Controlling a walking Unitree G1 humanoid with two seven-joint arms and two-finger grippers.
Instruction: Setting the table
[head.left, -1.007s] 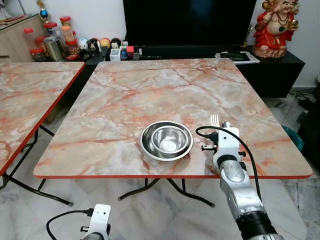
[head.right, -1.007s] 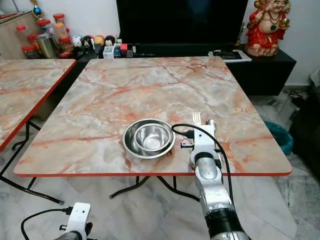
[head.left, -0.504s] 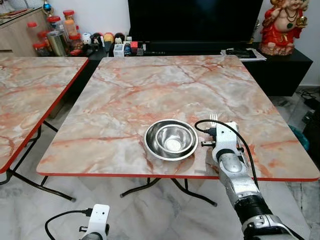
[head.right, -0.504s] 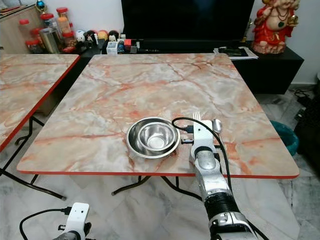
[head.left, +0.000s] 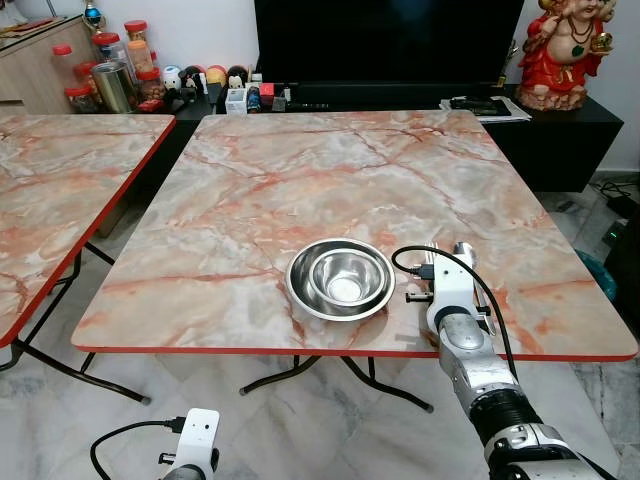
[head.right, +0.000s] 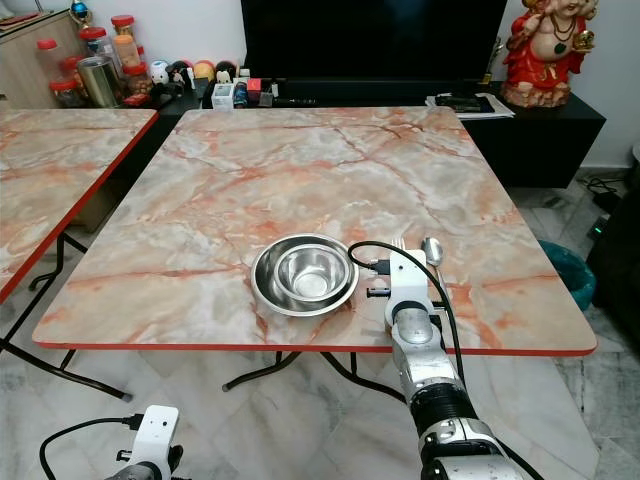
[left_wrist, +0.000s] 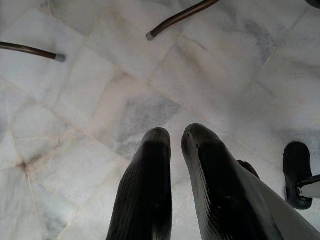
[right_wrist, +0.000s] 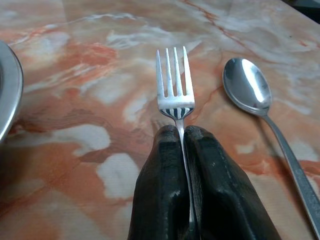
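Two nested steel bowls (head.left: 340, 278) stand near the front edge of the marble table (head.left: 300, 180). Just right of them my right gripper (right_wrist: 182, 132) is shut on the handle of a fork (right_wrist: 174, 80), whose tines point away from me, low over the tabletop. I cannot tell whether the fork touches the table. A spoon (right_wrist: 247, 85) lies on the table beside the fork, on its right, its bowl (head.right: 432, 249) away from me. My left gripper (left_wrist: 175, 137) hangs shut over the tiled floor, holding nothing.
A second marble table (head.left: 60, 190) stands to the left with a gap between. Behind are a black TV cabinet (head.left: 540, 130), jars (head.left: 110, 75) and a red statue (head.left: 570, 50). A teal bin (head.right: 560, 270) sits right of the table. Table legs (left_wrist: 175, 17) cross the floor.
The camera has shifted a little. My right gripper has sunk slightly toward the tabletop with the fork, so the tines show less above the wrist. The spoon has come into view beside it.
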